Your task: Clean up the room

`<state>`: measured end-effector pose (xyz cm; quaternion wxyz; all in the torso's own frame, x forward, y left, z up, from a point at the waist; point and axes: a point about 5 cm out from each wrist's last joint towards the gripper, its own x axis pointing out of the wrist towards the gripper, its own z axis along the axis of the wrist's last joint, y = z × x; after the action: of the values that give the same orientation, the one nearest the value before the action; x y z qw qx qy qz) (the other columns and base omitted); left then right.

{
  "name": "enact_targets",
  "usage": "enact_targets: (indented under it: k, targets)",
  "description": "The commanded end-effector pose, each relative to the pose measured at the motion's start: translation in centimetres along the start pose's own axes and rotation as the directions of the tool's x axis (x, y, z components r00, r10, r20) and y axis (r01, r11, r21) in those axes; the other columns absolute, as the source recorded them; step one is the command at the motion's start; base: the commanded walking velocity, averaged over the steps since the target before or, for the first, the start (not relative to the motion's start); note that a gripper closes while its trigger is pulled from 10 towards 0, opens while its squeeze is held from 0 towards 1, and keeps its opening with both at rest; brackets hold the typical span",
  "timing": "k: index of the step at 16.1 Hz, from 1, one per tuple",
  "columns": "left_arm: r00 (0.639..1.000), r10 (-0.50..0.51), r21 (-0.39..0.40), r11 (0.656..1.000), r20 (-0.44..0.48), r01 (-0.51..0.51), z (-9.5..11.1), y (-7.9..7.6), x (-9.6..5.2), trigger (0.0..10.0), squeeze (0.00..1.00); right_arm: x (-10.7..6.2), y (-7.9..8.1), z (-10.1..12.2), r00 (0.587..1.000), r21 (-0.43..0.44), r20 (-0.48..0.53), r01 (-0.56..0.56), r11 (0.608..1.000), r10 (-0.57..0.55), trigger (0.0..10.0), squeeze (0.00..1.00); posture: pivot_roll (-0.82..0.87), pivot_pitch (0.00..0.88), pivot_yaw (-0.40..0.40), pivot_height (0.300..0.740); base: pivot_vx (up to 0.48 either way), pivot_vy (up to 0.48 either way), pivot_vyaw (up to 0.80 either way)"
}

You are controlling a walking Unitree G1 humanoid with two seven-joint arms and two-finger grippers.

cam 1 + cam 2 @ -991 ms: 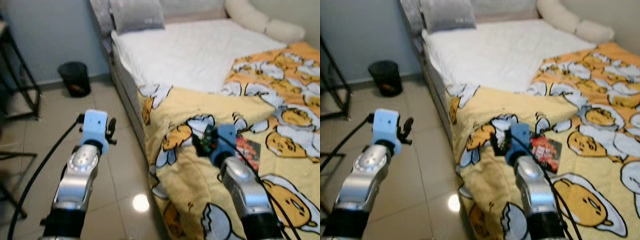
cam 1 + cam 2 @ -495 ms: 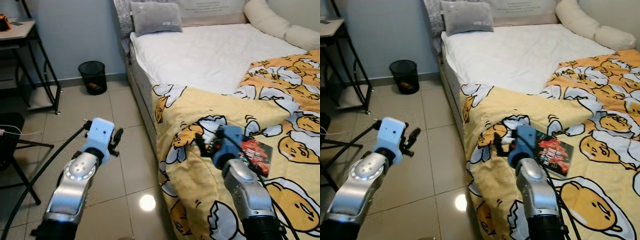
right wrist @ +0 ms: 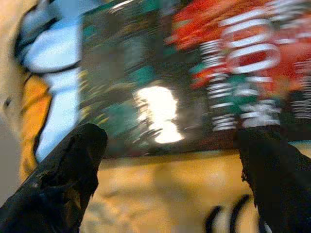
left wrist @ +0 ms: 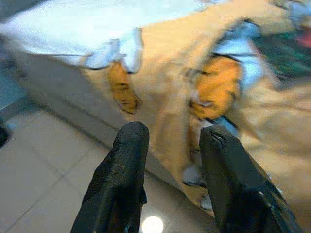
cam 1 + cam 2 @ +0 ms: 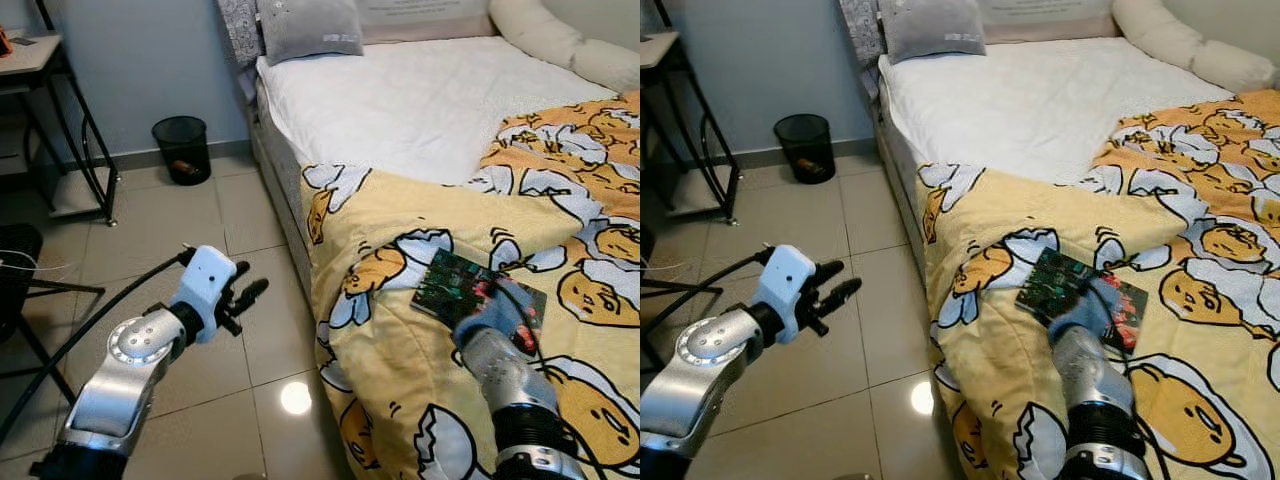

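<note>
While right gripper [image 3: 170, 160] jaws spread wide over book [image 5: 478, 290] on blanket [image 5: 400, 350], left gripper [image 5: 245, 296] jaws parted, empty.

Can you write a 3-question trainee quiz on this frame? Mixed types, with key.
1. True or false: the right gripper has its fingers spread wide above the book.
2. What does the book lie on? A) floor B) yellow blanket C) desk
3. Name the black object standing on the floor by the wall.

Key:
1. True.
2. B.
3. The waste bin.
</note>
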<state>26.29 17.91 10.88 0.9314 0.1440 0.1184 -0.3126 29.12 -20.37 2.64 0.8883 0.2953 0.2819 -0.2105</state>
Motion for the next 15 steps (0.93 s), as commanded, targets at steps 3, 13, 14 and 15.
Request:
enact_targets:
  k: [3,13,14,15]
  targets:
    - [0.986,-0.162,0.000,0.987,0.025,0.162,0.4,-1.0,-0.6,10.0,0.00,0.0,-1.3,0.7,0.997,0.147,-0.029,0.072,0.986,-0.068,10.0,1.00,0.13,0.000,-0.016,0.740,0.000,0.000,0.00]
    - [0.969,-0.247,0.003,0.969,0.010,0.247,0.0,-1.3,-1.5,10.0,0.00,-0.2,-2.6,0.7,0.989,0.228,-0.066,0.146,0.963,-0.135,10.0,1.00,0.12,0.000,-0.004,0.740,0.000,0.000,0.00]
    - [0.969,-0.247,0.004,0.969,0.012,0.247,0.0,-1.4,-1.6,10.0,0.00,-0.2,-2.7,0.7,0.988,0.231,-0.066,0.149,0.961,-0.138,10.0,1.00,0.12,0.000,-0.005,0.740,0.000,0.000,0.00]
    - [0.969,-0.246,-0.002,0.969,0.023,0.246,0.1,-1.4,-1.6,10.0,0.00,-0.2,-2.8,0.7,0.988,0.234,-0.067,0.152,0.960,-0.140,10.0,1.00,0.12,0.000,-0.007,0.740,0.000,0.000,0.00]
